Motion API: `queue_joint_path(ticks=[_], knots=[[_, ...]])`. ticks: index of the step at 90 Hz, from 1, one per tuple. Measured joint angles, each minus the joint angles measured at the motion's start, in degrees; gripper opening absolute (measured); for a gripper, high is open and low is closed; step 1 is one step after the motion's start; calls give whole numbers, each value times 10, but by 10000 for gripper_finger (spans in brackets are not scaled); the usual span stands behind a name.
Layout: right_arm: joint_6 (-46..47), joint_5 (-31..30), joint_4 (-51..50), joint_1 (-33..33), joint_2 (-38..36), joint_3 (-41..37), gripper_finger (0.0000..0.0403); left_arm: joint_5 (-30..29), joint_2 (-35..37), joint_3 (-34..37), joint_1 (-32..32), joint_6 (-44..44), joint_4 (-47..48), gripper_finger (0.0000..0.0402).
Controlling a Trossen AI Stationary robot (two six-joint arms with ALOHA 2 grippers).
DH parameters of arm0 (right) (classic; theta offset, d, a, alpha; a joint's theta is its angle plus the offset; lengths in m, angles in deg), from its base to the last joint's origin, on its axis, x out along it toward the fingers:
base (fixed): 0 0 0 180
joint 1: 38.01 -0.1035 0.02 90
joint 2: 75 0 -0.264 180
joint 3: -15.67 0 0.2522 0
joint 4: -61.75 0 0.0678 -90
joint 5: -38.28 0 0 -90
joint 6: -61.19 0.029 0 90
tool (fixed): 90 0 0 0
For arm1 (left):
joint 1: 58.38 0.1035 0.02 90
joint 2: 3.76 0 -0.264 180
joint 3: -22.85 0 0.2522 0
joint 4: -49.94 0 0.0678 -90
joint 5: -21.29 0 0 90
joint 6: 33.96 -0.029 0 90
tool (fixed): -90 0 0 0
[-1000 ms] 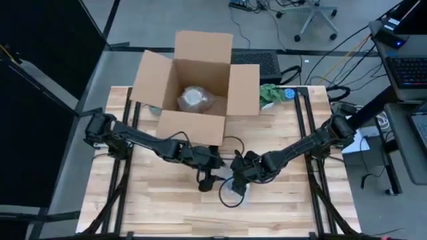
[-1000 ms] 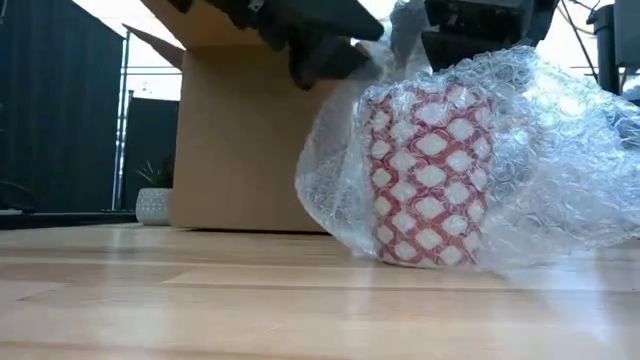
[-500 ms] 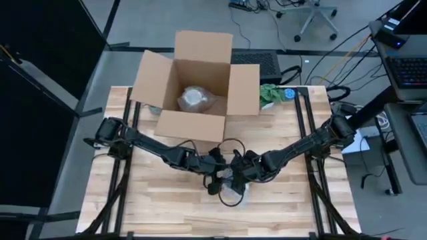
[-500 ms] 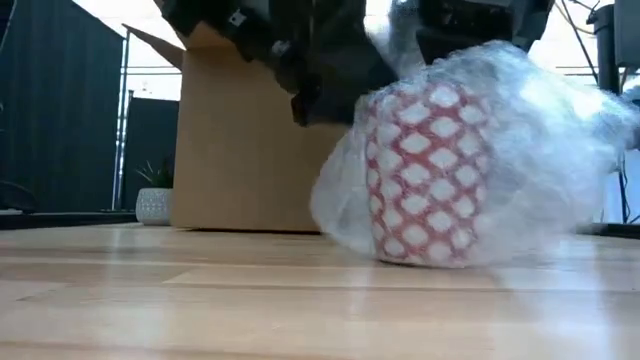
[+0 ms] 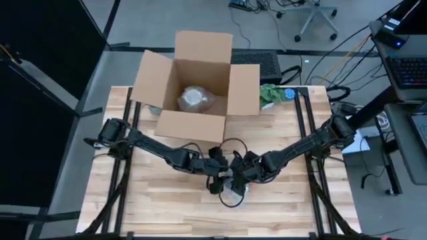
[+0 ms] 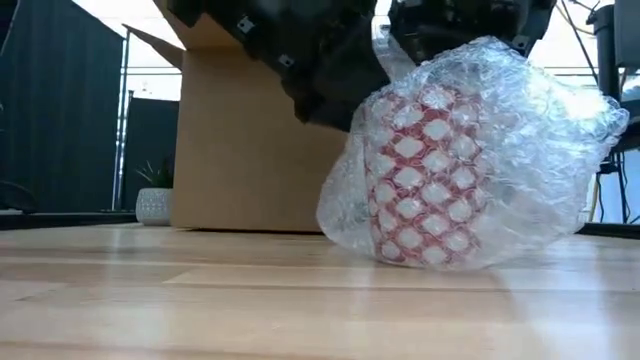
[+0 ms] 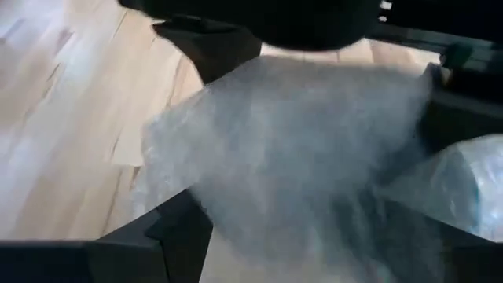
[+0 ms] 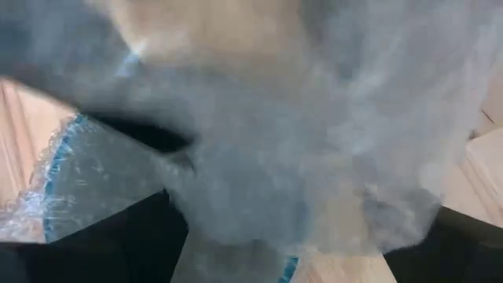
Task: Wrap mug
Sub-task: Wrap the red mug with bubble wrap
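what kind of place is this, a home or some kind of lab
Most likely a robotics lab or workshop, not a home. The wooden table sits on a bare grey floor amid loose cables, with an office chair behind it and a keyboard on a desk at the side.

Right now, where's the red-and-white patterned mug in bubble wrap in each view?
High view: red-and-white patterned mug at lower centre, mostly hidden under the two grippers.
Low view: right of centre, standing on the table inside the clear bubble wrap.
Left wrist view: only wrap; mug not discernible.
Right wrist view: only wrap.
Shared landmark: brown cardboard box.
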Motion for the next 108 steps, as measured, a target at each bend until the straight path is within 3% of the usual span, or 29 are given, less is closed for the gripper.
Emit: queue_joint_path(ticks=[19,45,89,108], knots=[[-1,-3,-2,4,0,-1,341,5,-48,-22,0,1,-3,237],[-8,-1,-25,2,-4,10,341,4,-44,-25,-5,-20,-5,237],[-17,-15,-69,1,-110,40,341,10,-44,-22,-9,-42,37,238],[-12,-39,-91,2,-115,39,341,8,-44,-22,-9,-40,36,238]])
